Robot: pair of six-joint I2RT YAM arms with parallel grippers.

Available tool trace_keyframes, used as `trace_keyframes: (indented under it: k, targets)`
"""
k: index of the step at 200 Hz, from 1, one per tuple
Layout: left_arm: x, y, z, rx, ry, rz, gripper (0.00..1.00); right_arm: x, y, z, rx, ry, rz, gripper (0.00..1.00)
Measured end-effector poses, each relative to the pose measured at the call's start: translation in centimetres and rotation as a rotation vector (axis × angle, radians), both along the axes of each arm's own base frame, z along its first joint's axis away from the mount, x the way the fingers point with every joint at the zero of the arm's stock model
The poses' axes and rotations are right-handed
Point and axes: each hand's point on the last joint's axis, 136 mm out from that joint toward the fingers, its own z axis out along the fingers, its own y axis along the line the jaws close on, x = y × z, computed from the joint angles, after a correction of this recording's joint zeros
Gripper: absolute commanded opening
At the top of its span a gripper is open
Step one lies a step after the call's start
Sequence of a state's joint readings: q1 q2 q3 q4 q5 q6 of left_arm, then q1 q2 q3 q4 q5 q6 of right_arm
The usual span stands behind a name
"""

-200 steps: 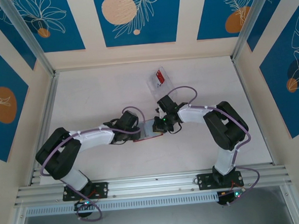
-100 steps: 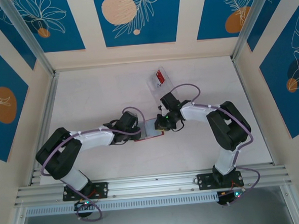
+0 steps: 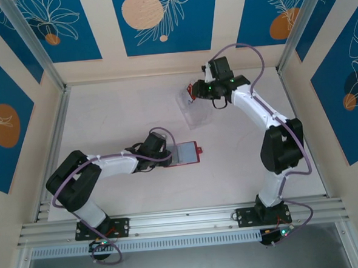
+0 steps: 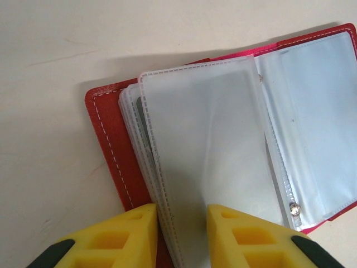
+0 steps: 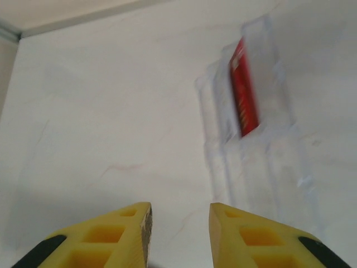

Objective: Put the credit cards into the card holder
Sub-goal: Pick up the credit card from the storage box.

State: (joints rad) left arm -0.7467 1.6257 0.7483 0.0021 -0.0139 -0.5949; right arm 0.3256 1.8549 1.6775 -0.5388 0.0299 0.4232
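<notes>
**Clerk:** Item one, largest?

**Checker:** Pale table (image 3: 117,113), walled with blue floral panels. Item two, the left arm (image 3: 108,165), which lies low across the table's middle. Item three, the right arm (image 3: 269,122), which is stretched to the far side.

**Clerk:** Containers?

**Checker:** Clear tray (image 3: 194,106), far centre, slotted. Then the card holder (image 3: 183,153): red and stitched, lying open and flat at mid-table with its frosted sleeves (image 4: 206,139) fanned upward. There is a small metal stud (image 4: 294,209) at one edge.

**Clerk:** Cards?

**Checker:** One red card (image 5: 244,95) stands on edge in a slot of the tray. Its white marks are too blurred to read. A dark edge shows inside the lower sleeves, but I cannot tell what it is.

**Clerk:** Any lettering on the holder?

**Checker:** None legible.

**Clerk:** Grippers against the goods?

**Checker:** The left gripper (image 4: 181,234) is at the holder's near edge. Its yellow fingers (image 4: 134,237) stand a narrow gap apart, one over the red cover and the other over the sleeves. The sleeve edges run between them, but I cannot tell if they are pinched. The right gripper (image 5: 179,234) is raised near the tray's far end, jaws narrowly parted with nothing between them. The red card lies ahead and to the right of its tips, and the holder is well apart from it.
</notes>
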Motion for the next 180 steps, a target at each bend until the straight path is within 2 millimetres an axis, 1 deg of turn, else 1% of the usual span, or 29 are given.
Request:
trace_keyframes:
  k: [15, 29, 46, 65, 89, 114, 137, 164, 180]
  targets:
    - [0.0, -0.1, 0.0, -0.003, 0.000, -0.002, 0.27, 2.2, -0.7, -1.1, -0.035, -0.004, -0.012, 0.38]
    - [0.0, -0.1, 0.0, -0.005, -0.001, -0.003, 0.27, 3.5, -0.9, -2.7, -0.060, 0.012, -0.010, 0.38]
    - [0.0, -0.1, 0.0, -0.005, -0.001, -0.003, 0.27, 4.4, -0.7, -4.6, -0.086, 0.035, 0.006, 0.37]
    - [-0.1, -0.2, 0.0, -0.005, -0.001, -0.004, 0.27, 5.1, -0.4, -5.8, -0.105, 0.042, 0.021, 0.37]
    - [-0.1, -0.2, 0.0, -0.004, -0.001, -0.005, 0.27, 5.7, -0.3, -6.2, -0.122, 0.032, 0.030, 0.37]
    - [-0.1, -0.2, 0.0, -0.004, -0.002, -0.006, 0.26, 6.1, 0.0, -5.8, -0.133, 0.004, 0.043, 0.37]
    - [-0.1, -0.2, 0.0, -0.004, -0.001, -0.006, 0.26, 7.1, 0.4, -5.2, -0.132, -0.031, 0.050, 0.37]
    - [-0.2, -0.4, 0.0, -0.006, -0.003, -0.010, 0.26, 7.9, 0.7, -5.8, -0.137, -0.038, 0.058, 0.37]
    - [-0.2, -0.4, 0.0, -0.006, -0.002, -0.013, 0.26, 8.4, 0.8, -6.5, -0.140, -0.033, 0.060, 0.37]
